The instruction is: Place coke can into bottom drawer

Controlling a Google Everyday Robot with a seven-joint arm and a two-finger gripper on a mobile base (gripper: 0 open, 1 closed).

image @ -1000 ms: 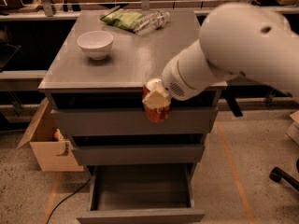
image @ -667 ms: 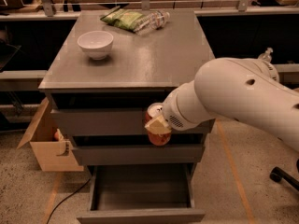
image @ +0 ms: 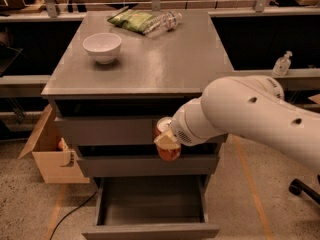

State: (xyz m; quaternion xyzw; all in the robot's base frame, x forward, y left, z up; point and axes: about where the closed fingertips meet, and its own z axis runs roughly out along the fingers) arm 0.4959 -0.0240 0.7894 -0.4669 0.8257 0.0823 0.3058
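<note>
My gripper (image: 166, 140) is shut on the coke can (image: 168, 150), a small red can with a silver top, held upright in front of the grey cabinet's middle drawer front. The white arm (image: 250, 115) reaches in from the right. The bottom drawer (image: 150, 204) is pulled open below the can; its grey inside shows nothing in it. The can hangs above the drawer's rear part.
A white bowl (image: 102, 47), a green snack bag (image: 131, 20) and a clear plastic bottle (image: 164, 22) sit on the cabinet top (image: 165, 64). A cardboard box (image: 47, 154) stands on the floor at the left. A chair wheel (image: 296, 186) is at the right.
The arm has lowered, bringing the can down from the top drawer's level to the middle drawer's front.
</note>
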